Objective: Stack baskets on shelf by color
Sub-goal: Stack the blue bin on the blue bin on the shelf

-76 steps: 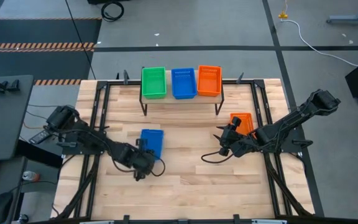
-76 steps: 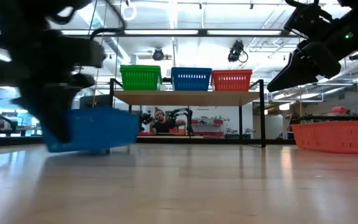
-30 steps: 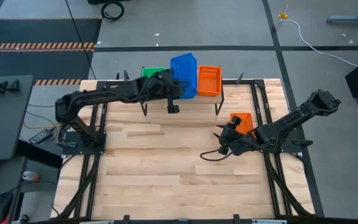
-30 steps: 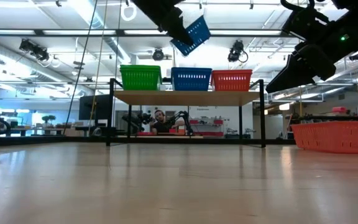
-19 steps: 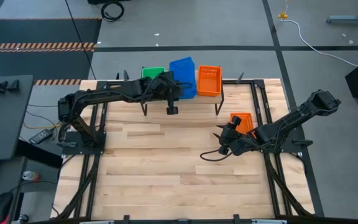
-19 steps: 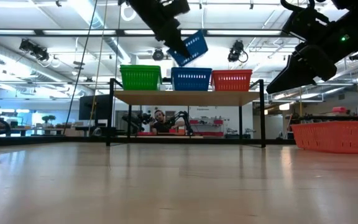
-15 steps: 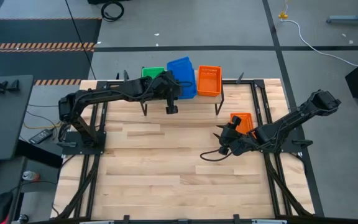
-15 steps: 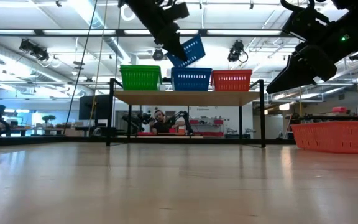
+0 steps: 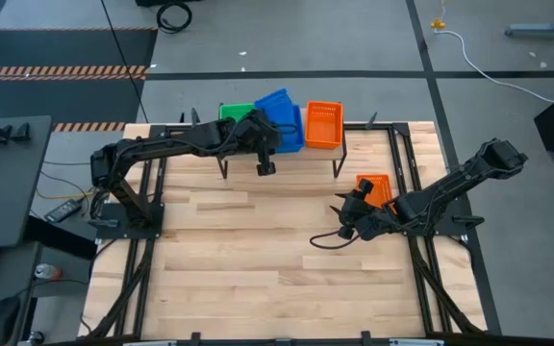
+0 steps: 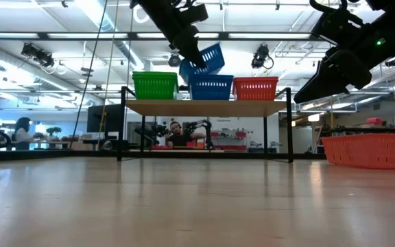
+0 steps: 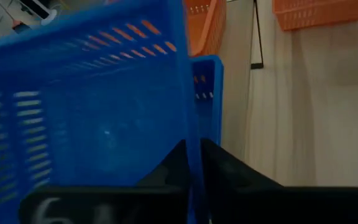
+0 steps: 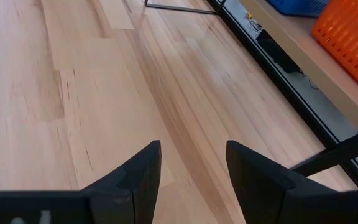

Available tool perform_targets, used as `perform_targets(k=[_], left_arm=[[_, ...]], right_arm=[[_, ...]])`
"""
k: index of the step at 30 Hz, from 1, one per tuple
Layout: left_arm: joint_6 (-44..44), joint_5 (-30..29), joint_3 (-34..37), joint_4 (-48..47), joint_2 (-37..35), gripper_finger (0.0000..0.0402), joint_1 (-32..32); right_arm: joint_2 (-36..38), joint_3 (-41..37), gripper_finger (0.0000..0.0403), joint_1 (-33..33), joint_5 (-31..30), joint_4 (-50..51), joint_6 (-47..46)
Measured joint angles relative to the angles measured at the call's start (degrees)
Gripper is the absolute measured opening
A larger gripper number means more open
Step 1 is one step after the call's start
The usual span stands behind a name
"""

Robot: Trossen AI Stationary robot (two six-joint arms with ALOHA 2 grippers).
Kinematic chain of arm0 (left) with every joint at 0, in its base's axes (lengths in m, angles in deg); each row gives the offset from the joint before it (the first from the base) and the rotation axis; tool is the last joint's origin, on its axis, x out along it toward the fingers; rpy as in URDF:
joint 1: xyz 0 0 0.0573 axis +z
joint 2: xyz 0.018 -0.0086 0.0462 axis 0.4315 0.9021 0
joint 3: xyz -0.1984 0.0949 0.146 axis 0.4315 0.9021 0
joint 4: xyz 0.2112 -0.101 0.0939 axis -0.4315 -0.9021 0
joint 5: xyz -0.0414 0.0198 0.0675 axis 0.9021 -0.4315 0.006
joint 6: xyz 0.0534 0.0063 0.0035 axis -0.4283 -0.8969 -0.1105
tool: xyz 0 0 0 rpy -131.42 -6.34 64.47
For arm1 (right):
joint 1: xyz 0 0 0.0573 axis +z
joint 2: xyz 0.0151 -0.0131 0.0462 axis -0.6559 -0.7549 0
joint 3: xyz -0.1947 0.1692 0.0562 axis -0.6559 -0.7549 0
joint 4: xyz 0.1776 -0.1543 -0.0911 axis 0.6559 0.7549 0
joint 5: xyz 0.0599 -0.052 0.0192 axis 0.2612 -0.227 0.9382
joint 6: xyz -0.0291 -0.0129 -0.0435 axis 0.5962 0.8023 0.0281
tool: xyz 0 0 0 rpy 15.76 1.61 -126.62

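Observation:
My left gripper (image 9: 264,137) is over the shelf (image 10: 208,106), shut on a blue basket (image 10: 206,59) that tilts above the shelf's blue basket (image 10: 211,88). A green basket (image 10: 155,86) and an orange basket (image 10: 255,88) stand on the plank on either side of it. My right gripper (image 12: 192,149) hangs open over the table at the right, beside an orange basket (image 9: 375,188) resting on the tabletop. My left gripper pinches one side wall of the blue basket (image 11: 191,134), one finger (image 11: 174,167) inside the basket and one (image 11: 219,168) outside. The basket is lifted and tilted, its low corner (image 10: 186,70) at the rim of the shelf's blue basket; whether they touch I cannot tell.
The slatted tabletop (image 9: 258,250) lies bare in front of the shelf. Black frame rails (image 9: 407,192) run along the table's left and right sides. A person (image 10: 177,134) shows in the room behind the shelf.
My left gripper has risen and moved over to the shelf's blue basket, carrying the blue basket with it. The basket stays tilted and now hangs just above the one on the plank. The right arm has kept still.

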Motion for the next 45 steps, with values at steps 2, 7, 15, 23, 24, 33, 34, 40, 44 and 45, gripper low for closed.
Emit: perform_targets(k=[2, 7, 15, 23, 24, 33, 34, 40, 44, 45], left_arm=[[0.05, 0.02, 0.0, -0.24, 0.0, 0.0048, 0.0], [0.04, 0.02, 0.0, -0.5, 0.0, 0.006, 0.0], [0.05, -1.36, 0.0, -0.55, 0.0, 0.0074, -0.02], [1.62, -2.14, 0.0, -1.06, -0.07, 0.0077, 0.13], [1.87, -2.06, 0.07, -1.02, -0.07, 0.0078, 0.25], [3.05, -2.51, 0.81, -1.95, -0.15, 0.0098, 0.49], [3.05, -2.49, 0.81, -1.61, -0.15, 0.0099, 0.48], [3.22, -2.3, 0.81, 0.49, -0.15, 0.0099, 0.18], [5.07, -0.7, 0.81, 2.04, -0.15, 0.01, -0.44], [5.48, -0.53, 0.81, 2.13, -0.15, 0.0101, -0.57]], right_arm=[[0.0, 0.0, 0.0187, 0.01, 0.0, 0.0, 0.0], [0.0, 0.0, 0.0187, 0.0, 0.0, 0.0, 0.02], [0.0, 0.0, 0.0187, -0.01, -0.02, 0.0, 0.04], [0.0, 0.0, 0.0187, -0.01, -0.02, 0.0, 0.04], [0.0, 0.0, 0.0187, -0.01, -0.03, 0.0, 0.05], [0.0, 0.0, 0.0187, 0.01, -0.04, 0.0, 0.04], [0.0, 0.0, 0.0187, -0.01, -0.04, 0.0, 0.04], [0.0, 0.0, 0.0187, -0.01, -0.06, 0.0, 0.04], [0.0, 0.0, 0.0187, 0.0, -0.07, 0.0, 0.04], [0.0, 0.0, 0.0187, 0.01, -0.07, 0.0, 0.04]])
